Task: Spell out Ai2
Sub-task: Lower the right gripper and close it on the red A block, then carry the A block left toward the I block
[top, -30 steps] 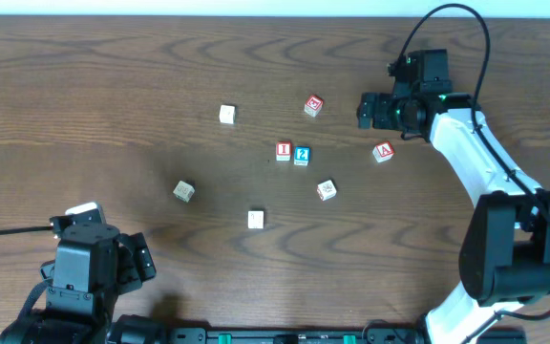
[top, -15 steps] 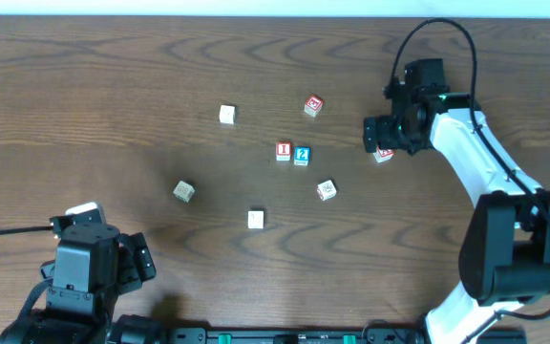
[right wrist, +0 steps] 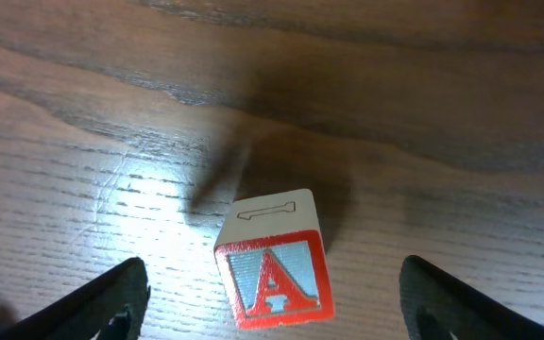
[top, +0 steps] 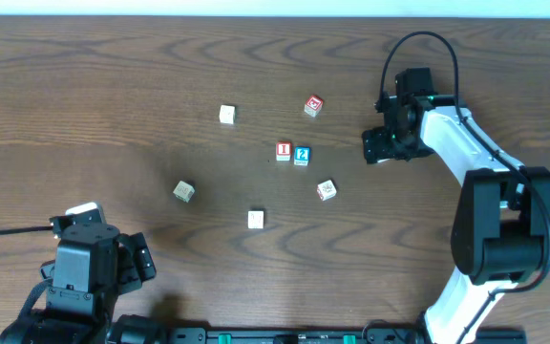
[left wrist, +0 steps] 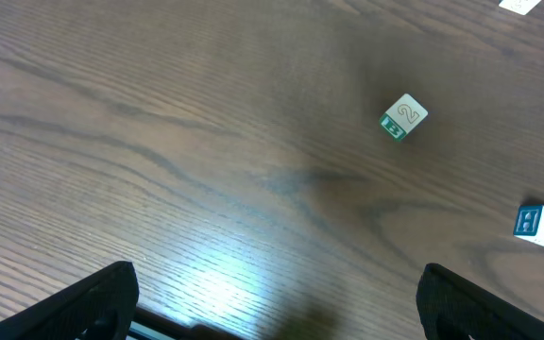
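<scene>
The red "A" block [right wrist: 272, 274] lies on the table between the open fingers of my right gripper [right wrist: 272, 316], close to the camera; neither finger touches it. In the overhead view my right gripper [top: 380, 148] covers that block. The red "I" block [top: 283, 151] and the blue "2" block [top: 302, 155] sit side by side at mid-table, left of the right gripper. My left gripper [top: 139, 264] is open and empty at the near left edge; its fingers [left wrist: 277, 307] frame bare wood.
Loose blocks lie around: a red one [top: 313, 105], pale ones [top: 226, 115] [top: 183, 191] [top: 256, 220] and one [top: 326, 190] below the pair. The left wrist view shows a green "2" block [left wrist: 403, 117] and a blue-sided block [left wrist: 542, 227].
My right gripper has moved from beside the "A" block down over it, hiding it in the overhead view. The left arm has not moved.
</scene>
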You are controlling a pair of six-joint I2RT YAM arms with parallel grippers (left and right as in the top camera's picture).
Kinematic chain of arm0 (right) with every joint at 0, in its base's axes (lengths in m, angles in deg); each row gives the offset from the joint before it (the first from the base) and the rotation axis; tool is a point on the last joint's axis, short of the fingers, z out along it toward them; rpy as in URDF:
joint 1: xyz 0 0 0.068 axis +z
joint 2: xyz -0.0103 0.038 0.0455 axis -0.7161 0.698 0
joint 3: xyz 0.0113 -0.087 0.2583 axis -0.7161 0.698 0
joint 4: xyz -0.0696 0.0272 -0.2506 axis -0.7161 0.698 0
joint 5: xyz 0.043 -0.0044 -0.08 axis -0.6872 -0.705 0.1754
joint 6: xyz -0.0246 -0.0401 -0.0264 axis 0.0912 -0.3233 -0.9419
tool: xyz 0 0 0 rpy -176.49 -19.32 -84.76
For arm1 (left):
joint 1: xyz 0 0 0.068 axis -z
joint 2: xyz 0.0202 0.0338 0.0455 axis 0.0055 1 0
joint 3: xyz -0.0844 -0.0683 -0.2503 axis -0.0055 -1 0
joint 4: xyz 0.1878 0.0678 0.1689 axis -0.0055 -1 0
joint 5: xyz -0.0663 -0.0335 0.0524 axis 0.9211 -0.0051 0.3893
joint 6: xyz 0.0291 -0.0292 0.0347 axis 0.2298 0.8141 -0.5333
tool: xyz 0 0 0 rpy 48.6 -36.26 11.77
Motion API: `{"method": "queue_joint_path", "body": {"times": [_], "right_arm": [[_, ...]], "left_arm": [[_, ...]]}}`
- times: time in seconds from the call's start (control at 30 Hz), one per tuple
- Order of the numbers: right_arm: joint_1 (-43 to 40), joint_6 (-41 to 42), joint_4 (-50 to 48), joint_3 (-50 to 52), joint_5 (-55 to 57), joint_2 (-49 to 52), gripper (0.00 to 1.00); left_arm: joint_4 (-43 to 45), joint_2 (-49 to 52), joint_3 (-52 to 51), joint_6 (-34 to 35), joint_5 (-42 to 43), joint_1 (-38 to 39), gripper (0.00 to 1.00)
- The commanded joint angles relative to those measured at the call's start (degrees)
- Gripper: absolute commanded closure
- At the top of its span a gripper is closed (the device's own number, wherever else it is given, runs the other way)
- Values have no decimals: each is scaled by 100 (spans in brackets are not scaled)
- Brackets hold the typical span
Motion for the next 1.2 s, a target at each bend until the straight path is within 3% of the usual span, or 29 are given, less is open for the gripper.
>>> {"method": "queue_joint_path", "body": {"times": [0.0,0.23,0.4,1.17], "right_arm": [[-37,-103,-9,-52,26,66,26],[-37,-138,-20,-52,28,66,48],[-37,-136,-20,-50,26,66,56],[7,-7,-140,-90,-28,63,76]], "left_arm": [[0,-15,24,24,-4,-17,5],[0,-15,24,24,-4,-17,5],[0,-15,24,24,-4,-17,5],[0,-15,24,24,-4,-17,5]]}}
